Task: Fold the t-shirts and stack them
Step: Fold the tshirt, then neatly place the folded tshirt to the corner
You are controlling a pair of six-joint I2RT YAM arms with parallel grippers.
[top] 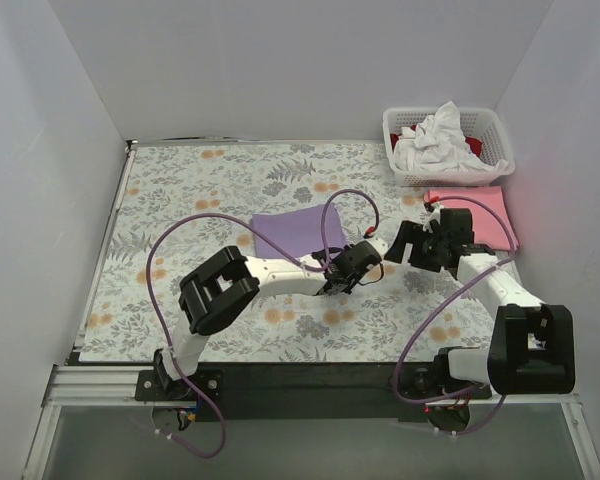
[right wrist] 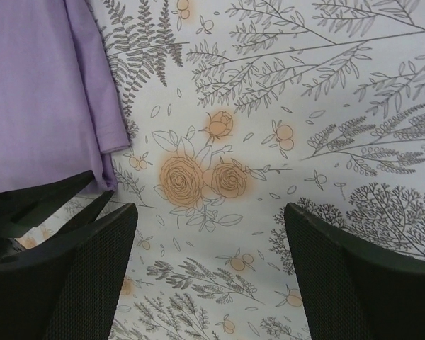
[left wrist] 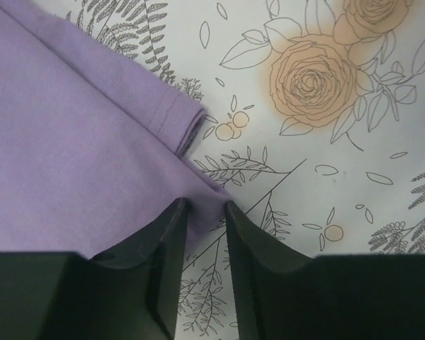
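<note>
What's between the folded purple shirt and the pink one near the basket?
Top view: no garment, just floral cloth, with the open right gripper and a purple cable loop above it. The left gripper straddles a corner of the purple shirt.

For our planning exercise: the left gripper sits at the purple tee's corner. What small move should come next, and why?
Probably close the left gripper fully. The corner of the purple tee lies in the narrow gap between its fingers, which do not seem to pinch it yet, so a firm grip should come before any lift to fold.
</note>
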